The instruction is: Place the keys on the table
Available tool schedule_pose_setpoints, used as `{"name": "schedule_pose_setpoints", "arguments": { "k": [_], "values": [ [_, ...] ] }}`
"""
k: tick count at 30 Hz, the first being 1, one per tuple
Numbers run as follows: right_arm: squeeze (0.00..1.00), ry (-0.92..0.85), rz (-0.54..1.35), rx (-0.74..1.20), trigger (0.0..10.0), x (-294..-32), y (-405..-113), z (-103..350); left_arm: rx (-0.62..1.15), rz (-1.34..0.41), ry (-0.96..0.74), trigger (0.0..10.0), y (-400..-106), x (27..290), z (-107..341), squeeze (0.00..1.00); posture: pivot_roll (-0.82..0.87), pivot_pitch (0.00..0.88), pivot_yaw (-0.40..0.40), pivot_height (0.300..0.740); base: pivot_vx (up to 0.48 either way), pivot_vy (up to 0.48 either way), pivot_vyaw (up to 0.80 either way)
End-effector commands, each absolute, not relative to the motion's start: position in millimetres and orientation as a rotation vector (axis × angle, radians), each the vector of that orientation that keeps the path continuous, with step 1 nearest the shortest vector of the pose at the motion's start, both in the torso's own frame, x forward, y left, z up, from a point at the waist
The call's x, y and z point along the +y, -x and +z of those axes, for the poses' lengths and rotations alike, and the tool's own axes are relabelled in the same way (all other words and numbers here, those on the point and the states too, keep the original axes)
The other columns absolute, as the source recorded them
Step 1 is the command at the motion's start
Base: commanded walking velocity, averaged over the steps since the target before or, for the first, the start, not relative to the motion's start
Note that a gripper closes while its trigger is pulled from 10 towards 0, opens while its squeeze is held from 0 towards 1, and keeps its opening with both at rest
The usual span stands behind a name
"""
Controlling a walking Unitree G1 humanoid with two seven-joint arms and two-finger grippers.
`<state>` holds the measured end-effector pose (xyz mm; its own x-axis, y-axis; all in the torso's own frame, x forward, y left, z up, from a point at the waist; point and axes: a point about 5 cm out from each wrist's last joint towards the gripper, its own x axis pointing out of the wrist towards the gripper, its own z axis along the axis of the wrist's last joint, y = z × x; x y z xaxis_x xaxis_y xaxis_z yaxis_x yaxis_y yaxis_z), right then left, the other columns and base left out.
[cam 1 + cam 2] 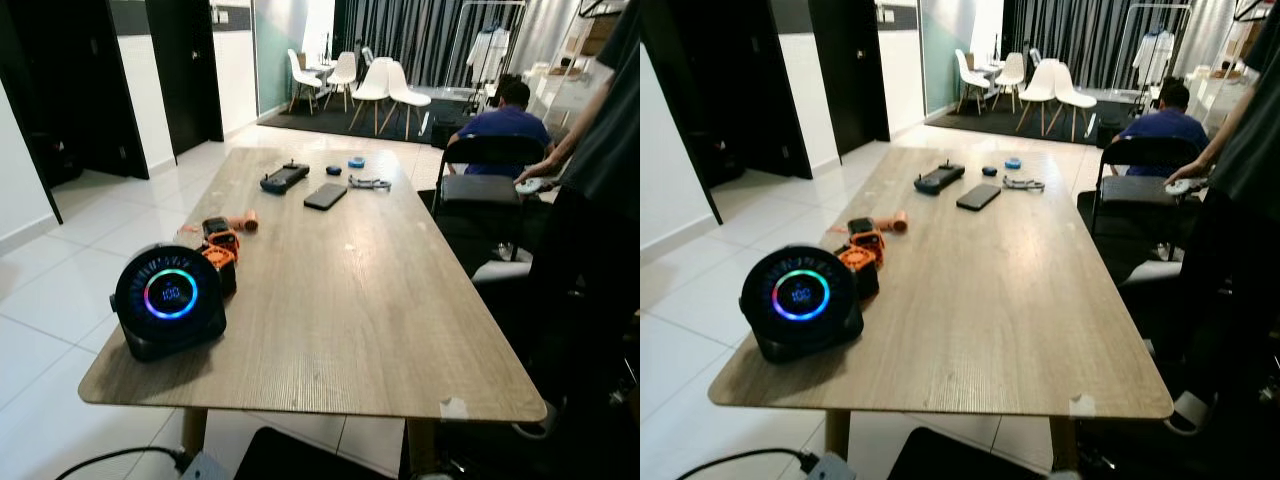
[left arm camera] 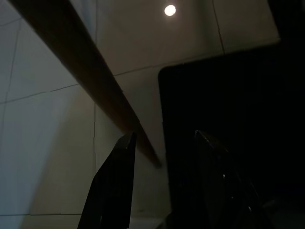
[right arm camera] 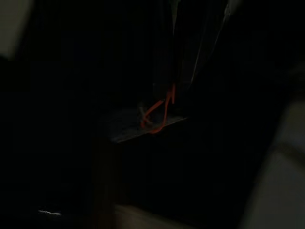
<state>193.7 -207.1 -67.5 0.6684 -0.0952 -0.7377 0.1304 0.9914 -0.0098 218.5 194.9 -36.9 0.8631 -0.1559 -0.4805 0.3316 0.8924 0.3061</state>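
The long wooden table (image 1: 350,300) stands before me in the eye views. In the dark right wrist view, my right gripper (image 3: 167,98) hangs low in shadow. Its fingers (image 3: 178,57) are closed together on the keys (image 3: 155,117), of which an orange loop and a flat grey tag can be made out. My left gripper (image 2: 163,135) is open and holds nothing. It hangs below the table edge (image 2: 86,71), over white floor tiles and a black mat (image 2: 228,119).
On the table are a round black device with a glowing ring (image 1: 170,298), orange-black gadgets (image 1: 220,248), a phone (image 1: 326,195), a black controller (image 1: 285,177) and small items (image 1: 369,182). A person (image 1: 600,180) stands at the right beside a black chair (image 1: 490,185); another person (image 1: 508,118) sits beyond.
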Motion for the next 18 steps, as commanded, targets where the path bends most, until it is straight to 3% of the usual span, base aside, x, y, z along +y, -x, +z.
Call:
{"name": "schedule_pose_setpoints", "arguments": {
  "k": [1, 8, 13, 18],
  "values": [
    [0.0, -0.062, -0.307, 0.83, 10.0, -226, -179, -72, 0.454, -0.275, -0.322, 10.0, -214, 186, -40, 0.0, 0.01, 0.042, 0.009, 0.74, 0.0, 0.0, 0.0],
    [0.0, -0.059, -0.537, 0.801, 10.0, -249, -163, -73, 0.462, -0.283, -0.241, 10.0, -214, 176, -43, 0.0, 0.0, 0.037, 0.023, 0.74, 0.0, 0.0, 0.0],
    [0.0, -0.027, -0.584, 0.79, 10.0, -253, -161, -73, 0.487, -0.328, -0.184, 10.0, -215, 165, -46, 0.0, -0.03, 0.01, 0.016, 0.74, 0.0, 0.0, 0.0],
    [0.0, -0.144, -0.589, 0.75, 10.0, -252, -168, -71, 0.487, -0.358, -0.175, 10.0, -215, 157, -47, 0.0, -0.03, 0.004, 0.029, 0.74, 0.0, 0.0, 0.0]
  ]
}}
